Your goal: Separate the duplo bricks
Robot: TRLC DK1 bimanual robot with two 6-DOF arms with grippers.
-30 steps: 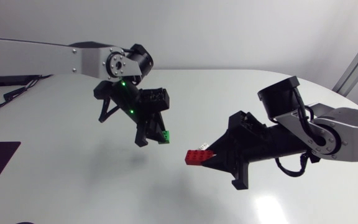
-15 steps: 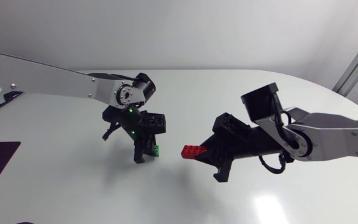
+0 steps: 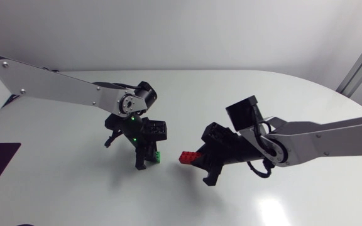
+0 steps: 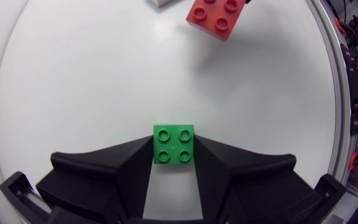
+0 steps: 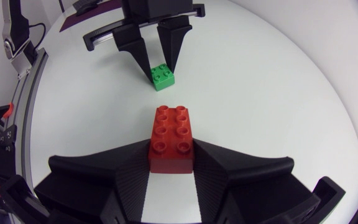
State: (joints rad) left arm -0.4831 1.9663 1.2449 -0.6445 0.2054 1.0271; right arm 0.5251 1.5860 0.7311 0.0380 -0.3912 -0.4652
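White table (image 3: 68, 188) beneath us: our left gripper (image 3: 149, 156) clasps the green brick (image 4: 173, 144) between its fingertips, and our right gripper (image 3: 195, 161) clasps the red brick (image 5: 173, 137).

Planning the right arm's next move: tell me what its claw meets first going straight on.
Probably the small green square plastic brick in the left claw; the red oblong plastic brick held by the right claw would touch it first. Relative height is unclear.
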